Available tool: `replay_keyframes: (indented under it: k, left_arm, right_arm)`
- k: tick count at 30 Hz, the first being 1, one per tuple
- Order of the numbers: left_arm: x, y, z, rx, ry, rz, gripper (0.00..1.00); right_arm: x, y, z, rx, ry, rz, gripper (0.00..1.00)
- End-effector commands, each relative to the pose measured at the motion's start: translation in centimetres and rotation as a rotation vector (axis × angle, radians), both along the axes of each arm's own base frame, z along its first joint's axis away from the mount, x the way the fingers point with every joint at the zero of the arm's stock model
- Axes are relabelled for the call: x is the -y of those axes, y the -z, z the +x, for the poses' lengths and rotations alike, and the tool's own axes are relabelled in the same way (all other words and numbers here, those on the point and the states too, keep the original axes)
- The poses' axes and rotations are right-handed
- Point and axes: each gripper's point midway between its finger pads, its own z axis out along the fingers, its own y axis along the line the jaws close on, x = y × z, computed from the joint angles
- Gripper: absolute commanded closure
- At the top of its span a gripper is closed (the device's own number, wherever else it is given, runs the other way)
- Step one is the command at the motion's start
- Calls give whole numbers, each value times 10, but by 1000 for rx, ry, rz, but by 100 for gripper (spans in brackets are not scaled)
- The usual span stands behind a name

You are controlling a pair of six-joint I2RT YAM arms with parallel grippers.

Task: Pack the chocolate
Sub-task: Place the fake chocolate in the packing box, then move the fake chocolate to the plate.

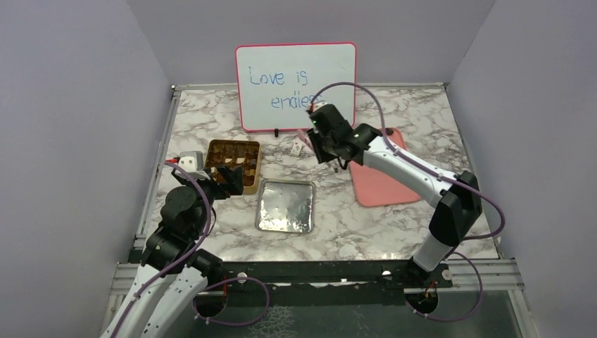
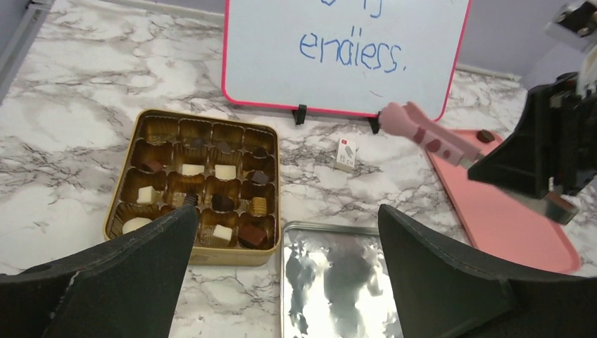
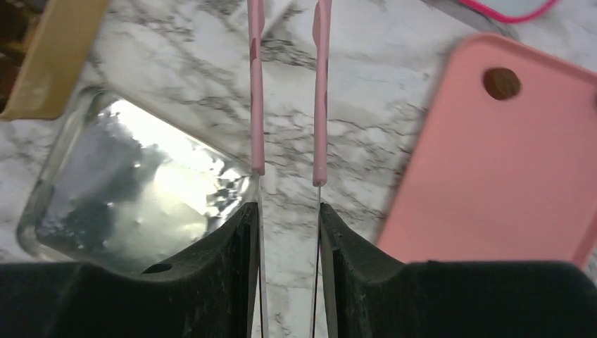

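Observation:
The chocolate [image 2: 224,172], small dark, brown and cream pieces, sits in the cells of the open gold tin [image 1: 232,165], also in the left wrist view [image 2: 211,257]. Two dark pieces lie on the pink tray [image 3: 493,183], one also in the left wrist view [image 2: 484,135]. My left gripper [image 2: 287,232] is open and empty, above the tin's near right corner [image 1: 227,177]. My right gripper [image 3: 287,211] is shut on pink tongs [image 3: 321,91], held over the marble between lid and tray [image 1: 331,156]. The tongs' tips are out of the right wrist view.
A silver lid [image 1: 285,205] lies face up just right of the tin. A small white card [image 2: 346,153] lies behind it. A whiteboard [image 1: 296,86] stands at the back. The pink tray [image 1: 384,183] is at the right. Side walls enclose the table.

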Motion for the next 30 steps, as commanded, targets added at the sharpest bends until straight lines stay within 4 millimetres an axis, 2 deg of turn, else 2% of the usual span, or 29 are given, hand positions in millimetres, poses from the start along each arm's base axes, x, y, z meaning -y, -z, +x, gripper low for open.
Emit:
replay_keyframes:
  k: [1,5,8,18,23,30]
  left_arm:
    - [14,3,3,-22,70,21,1]
    - [15,5,3,-26,76,22,1]
    - [14,4,2,-20,73,19,1]
    - [13,3,1,-11,71,15,1]
    - [12,2,0,-6,69,13,1]
    - [12,2,0,-6,69,14,1]
  right_arm:
    - [68,-10,14,24,167,-12,61]
    - [111,-4,22,18,258,-31,61]
    - [135,5,29,1,314,-47,61]
    - [181,37,51,-51,416,-76,59]
    - [188,48,62,-73,402,-38,59]
    - [181,59,69,-98,352,-2,58]
